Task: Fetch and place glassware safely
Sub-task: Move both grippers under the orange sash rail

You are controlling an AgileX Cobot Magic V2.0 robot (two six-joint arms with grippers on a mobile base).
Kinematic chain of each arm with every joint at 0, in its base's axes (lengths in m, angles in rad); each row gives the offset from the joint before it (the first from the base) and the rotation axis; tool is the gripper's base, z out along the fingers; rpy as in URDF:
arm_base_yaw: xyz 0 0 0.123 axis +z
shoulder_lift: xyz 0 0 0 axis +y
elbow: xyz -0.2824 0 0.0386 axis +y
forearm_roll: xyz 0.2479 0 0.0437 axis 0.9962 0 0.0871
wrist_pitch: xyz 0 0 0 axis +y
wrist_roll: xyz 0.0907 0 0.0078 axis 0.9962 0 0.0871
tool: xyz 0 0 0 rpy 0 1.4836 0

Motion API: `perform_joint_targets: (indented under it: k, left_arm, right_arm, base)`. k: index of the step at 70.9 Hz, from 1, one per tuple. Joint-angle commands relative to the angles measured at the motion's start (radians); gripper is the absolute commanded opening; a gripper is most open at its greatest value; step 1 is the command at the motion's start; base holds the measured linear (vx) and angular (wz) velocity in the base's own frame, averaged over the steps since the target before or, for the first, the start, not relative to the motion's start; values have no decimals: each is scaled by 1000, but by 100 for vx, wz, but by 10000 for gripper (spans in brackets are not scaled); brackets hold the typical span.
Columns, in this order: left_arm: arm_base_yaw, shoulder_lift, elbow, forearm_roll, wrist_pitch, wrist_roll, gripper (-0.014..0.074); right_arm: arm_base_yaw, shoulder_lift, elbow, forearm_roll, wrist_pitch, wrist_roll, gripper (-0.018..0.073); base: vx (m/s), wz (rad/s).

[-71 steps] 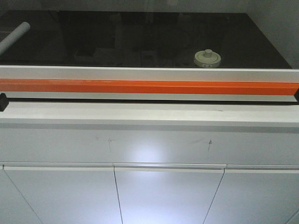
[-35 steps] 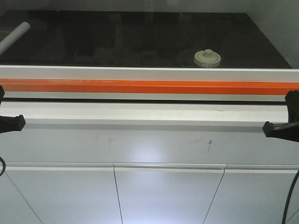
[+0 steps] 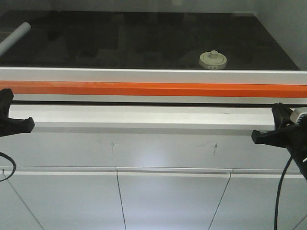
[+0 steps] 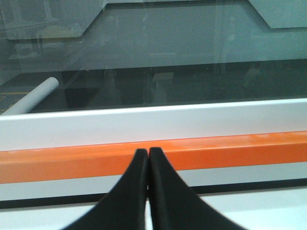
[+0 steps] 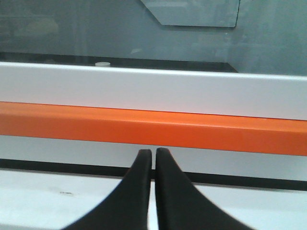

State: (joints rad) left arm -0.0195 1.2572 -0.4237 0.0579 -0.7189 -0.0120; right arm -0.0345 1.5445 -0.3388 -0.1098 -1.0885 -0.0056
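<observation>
Jaws pressed together, L gripper (image 4: 147, 153) & R gripper (image 5: 154, 152); cream-lidded jar (image 3: 213, 60) on glossy black top (image 3: 144, 43).

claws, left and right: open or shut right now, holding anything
left claw: closed, holding nothing
right claw: closed, holding nothing

Worktop (image 3: 144, 43): black, high gloss, mirror-like reflections. Orange bar (image 3: 153, 89): smooth, semi-gloss. White rail (image 3: 144, 117) and cabinet doors (image 3: 168, 201): smooth, painted look; doors show a soft glare patch. Jar lid (image 3: 213, 59): cream, matt. Tube (image 3: 14, 37): grey-white, matt. Left gripper (image 4: 147, 152), right gripper (image 5: 154, 152): matt black, plastic-looking.
</observation>
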Motion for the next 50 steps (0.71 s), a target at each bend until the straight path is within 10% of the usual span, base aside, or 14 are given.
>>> perform_joint_targets:
  k: [1,50]
  left_arm:
    - [-7,-14,-27,-4,-87,-8,-7]
    - [-7,-14,-27,-4,-100,-5,-7]
  right_arm:
    - [-8,15,-47,-8,-95,-24,-1]
    - [-8,231,-208,-8,-107,-28,-1]
  base:
    - [0,0]
    - [0,0]
